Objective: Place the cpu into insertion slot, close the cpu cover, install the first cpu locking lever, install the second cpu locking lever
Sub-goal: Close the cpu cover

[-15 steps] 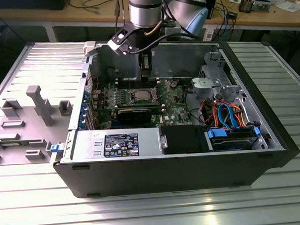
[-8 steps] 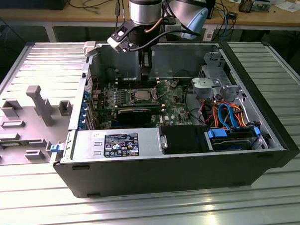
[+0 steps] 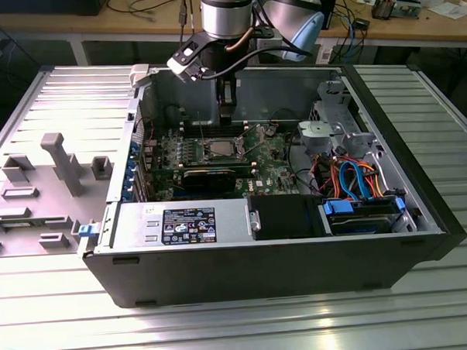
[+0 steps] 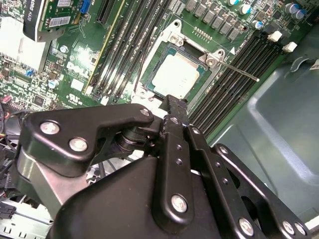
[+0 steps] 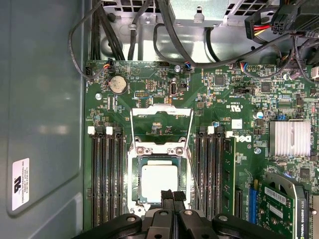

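The cpu (image 5: 159, 181) lies flat in the insertion slot (image 5: 133, 179), its silvery top showing in both wrist views (image 4: 178, 74). The cpu cover (image 5: 160, 110) is open, swung back from the slot as a thin metal frame. One locking lever (image 4: 239, 72) juts out free as a thin rod; another thin rod (image 5: 195, 184) runs along the slot's side. My gripper (image 5: 173, 196) hangs well above the slot's edge, fingers pressed together and holding nothing. In the exterior view the gripper (image 3: 228, 117) reaches down into the open case above the cpu (image 3: 220, 150).
Black memory slots (image 5: 107, 179) flank the socket on both sides. A graphics card (image 5: 284, 209) and a finned heat sink (image 5: 289, 138) lie to one side, black cables (image 5: 164, 30) beyond. The case wall (image 5: 40, 124) is close. A grey fixture tray (image 3: 48, 183) sits at the exterior view's left.
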Action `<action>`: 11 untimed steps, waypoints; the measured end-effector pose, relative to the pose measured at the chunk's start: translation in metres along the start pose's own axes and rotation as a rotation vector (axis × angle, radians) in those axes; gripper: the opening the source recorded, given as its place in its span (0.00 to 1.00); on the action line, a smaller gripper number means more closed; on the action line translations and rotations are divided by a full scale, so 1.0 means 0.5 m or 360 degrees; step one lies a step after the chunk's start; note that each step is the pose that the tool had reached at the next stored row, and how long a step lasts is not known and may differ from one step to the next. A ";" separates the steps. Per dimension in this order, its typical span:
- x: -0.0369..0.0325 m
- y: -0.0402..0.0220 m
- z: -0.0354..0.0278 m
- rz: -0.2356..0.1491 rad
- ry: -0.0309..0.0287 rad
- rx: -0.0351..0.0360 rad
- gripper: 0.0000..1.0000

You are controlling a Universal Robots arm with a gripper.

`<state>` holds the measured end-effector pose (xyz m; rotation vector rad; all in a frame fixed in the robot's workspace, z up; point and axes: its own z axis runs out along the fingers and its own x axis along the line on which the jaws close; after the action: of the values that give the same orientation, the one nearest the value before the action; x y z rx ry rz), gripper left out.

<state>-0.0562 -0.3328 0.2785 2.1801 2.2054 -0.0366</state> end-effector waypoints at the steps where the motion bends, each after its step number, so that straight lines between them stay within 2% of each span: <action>1: 0.000 0.000 0.000 0.0000 -0.00001 0.0000 0.11; 6: 0.000 0.001 0.000 0.0000 -0.00006 0.0000 0.11; 8: 0.000 0.014 0.000 0.0000 -0.00006 0.0000 0.11; 11: 0.000 0.016 0.000 0.0000 -0.00006 0.0000 0.11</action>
<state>-0.0480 -0.3328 0.2784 2.1800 2.2052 -0.0369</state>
